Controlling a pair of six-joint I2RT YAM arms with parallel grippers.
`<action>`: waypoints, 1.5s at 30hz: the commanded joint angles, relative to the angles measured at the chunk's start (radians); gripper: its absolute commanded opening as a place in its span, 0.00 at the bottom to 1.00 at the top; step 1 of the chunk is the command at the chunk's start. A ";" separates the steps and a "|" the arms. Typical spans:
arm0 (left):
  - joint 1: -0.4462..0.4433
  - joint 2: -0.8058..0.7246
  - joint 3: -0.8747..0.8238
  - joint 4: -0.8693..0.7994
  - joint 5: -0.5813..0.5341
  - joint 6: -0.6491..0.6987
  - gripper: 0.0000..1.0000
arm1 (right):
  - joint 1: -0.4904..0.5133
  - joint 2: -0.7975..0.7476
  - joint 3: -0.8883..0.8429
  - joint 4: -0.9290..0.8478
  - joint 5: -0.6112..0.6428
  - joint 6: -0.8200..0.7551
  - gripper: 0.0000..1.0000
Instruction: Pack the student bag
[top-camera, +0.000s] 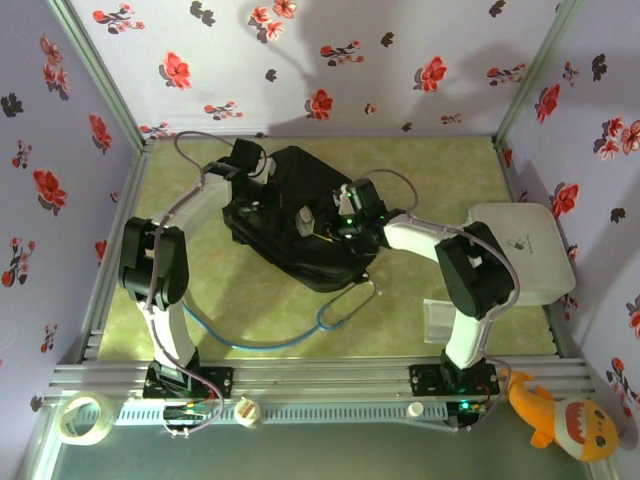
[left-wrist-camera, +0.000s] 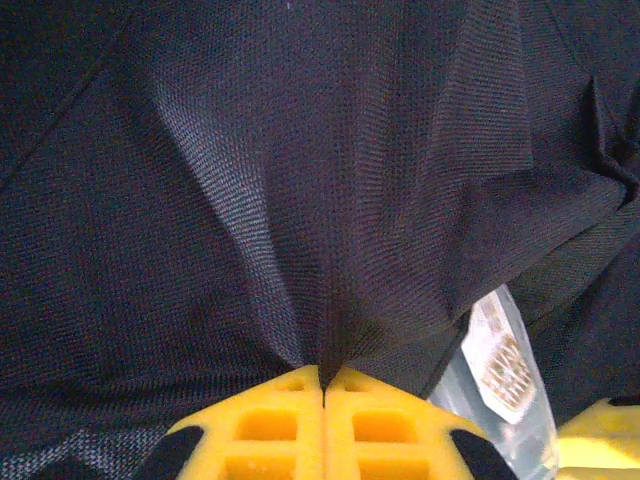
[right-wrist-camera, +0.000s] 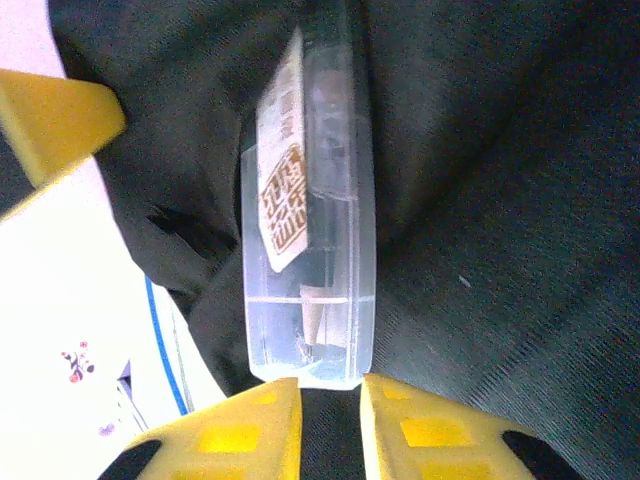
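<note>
Left gripper (left-wrist-camera: 322, 372) clenches student bag (top-camera: 300, 215) fabric; right gripper (right-wrist-camera: 330, 385), jaws slightly parted, sits just beside a clear case (right-wrist-camera: 310, 200) on the bag.

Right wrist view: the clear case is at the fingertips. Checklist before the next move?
1. Bag anchored: ok. The left gripper is shut on a pinch of student bag fabric, with the folds meeting at its tips.
2. Case aligned: ok. The clear case lies end-on at the tips of the right gripper.
3. Grip on the case: cannot tell. The fingers stand slightly apart, and the case end looks wider than the gap.
4. Case inside the bag: cannot tell. Dark fabric flanks it, but the opening's edge is unclear.
5. Cable clear: cannot tell. The blue cable loops on the table at the bag's near edge.
</note>
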 joint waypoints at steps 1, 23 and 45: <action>0.002 0.025 0.022 -0.056 0.012 -0.018 0.03 | 0.007 0.082 0.114 -0.010 0.029 -0.047 0.19; 0.002 -0.008 0.030 -0.056 0.058 -0.041 0.04 | 0.055 0.016 0.066 -0.010 0.159 -0.101 0.17; 0.130 -0.341 -0.219 0.032 0.025 -0.270 0.57 | 0.116 0.024 0.257 -0.264 0.254 -0.351 0.41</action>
